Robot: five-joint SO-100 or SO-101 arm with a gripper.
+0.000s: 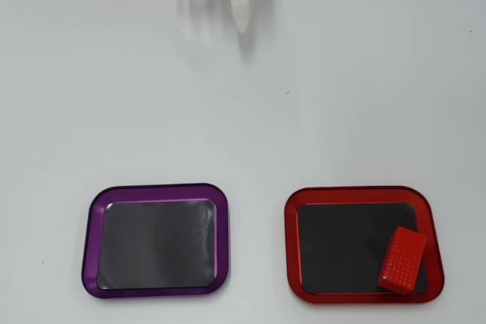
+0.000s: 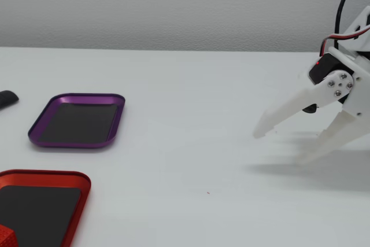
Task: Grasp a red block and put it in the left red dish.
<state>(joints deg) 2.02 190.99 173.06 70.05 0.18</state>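
Surface (image 1: 319, 111) is plain white, matte, a few tiny dark specks. Two trays sit flat on it, well apart: the purple tray (image 1: 155, 240) on the left of the overhead view, the red dish (image 1: 362, 244) on the right, both near the bottom edge. In the fixed view the purple tray (image 2: 78, 121) is farther back, the red dish (image 2: 40, 209) nearer and cut by the frame. A small dark object (image 2: 7, 99) lies at the fixed view's left edge; can't tell what it is.
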